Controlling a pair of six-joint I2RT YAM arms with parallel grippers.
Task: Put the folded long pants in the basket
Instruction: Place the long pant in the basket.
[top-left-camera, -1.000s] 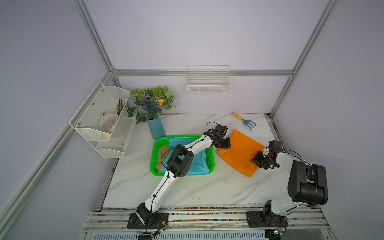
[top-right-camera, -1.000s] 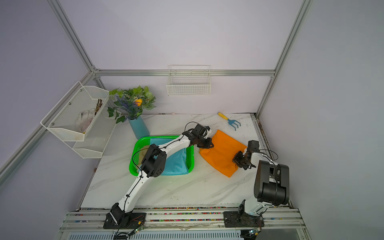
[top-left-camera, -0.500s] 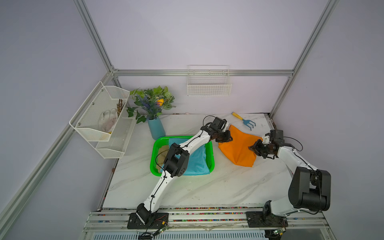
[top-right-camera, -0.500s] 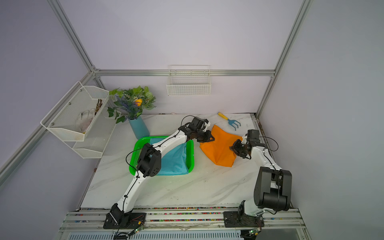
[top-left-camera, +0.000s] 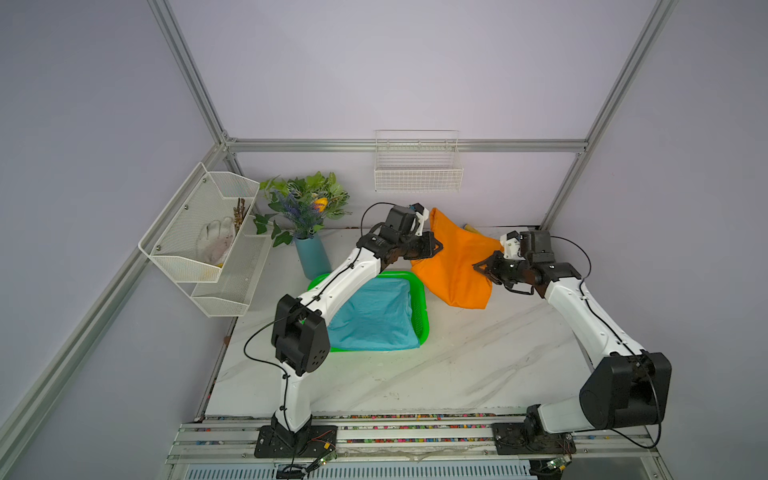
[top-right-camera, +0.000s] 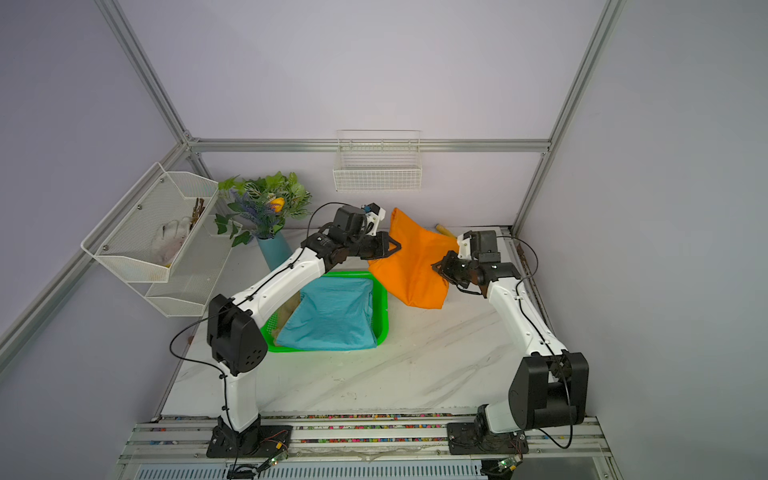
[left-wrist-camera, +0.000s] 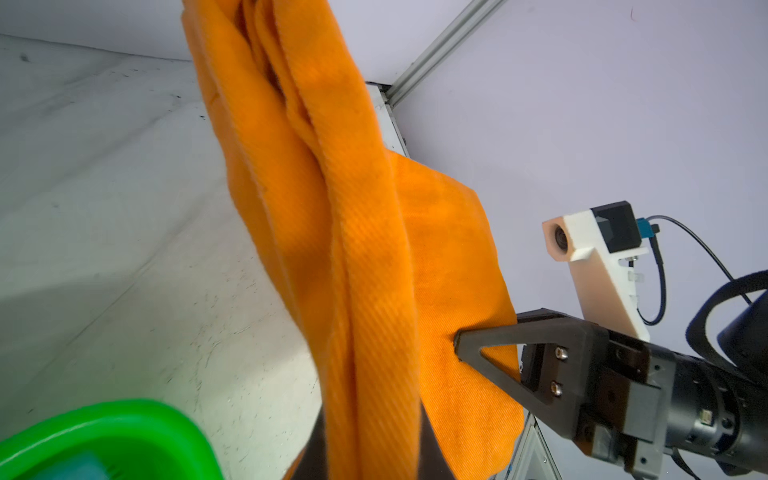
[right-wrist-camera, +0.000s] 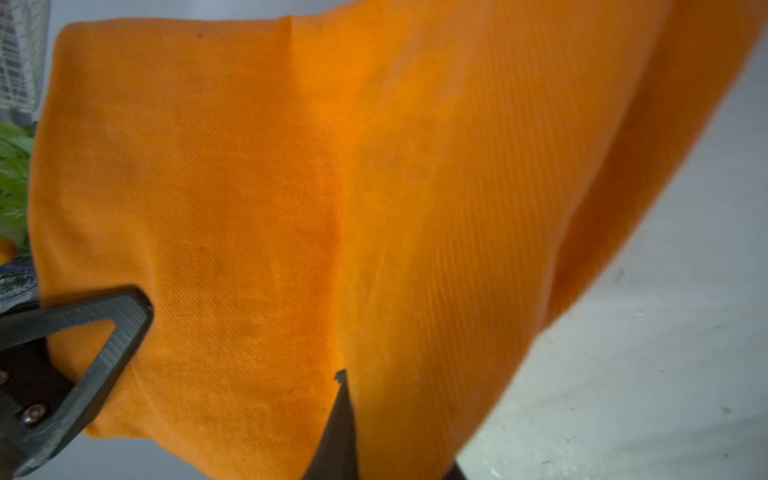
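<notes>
Hanging orange pants (top-left-camera: 455, 266), higher than before

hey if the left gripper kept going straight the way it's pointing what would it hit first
The orange pants it is shut on; the left gripper points across the hanging cloth toward the right gripper, probably next in line, though depth is unclear.

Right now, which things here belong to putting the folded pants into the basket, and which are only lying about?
For the job: orange pants, held up by left gripper and right gripper; teal pants, lying in the green basket.
Lying about: plant in blue vase, white wire basket, white mesh rack with glove, yellow tool handle.
</notes>
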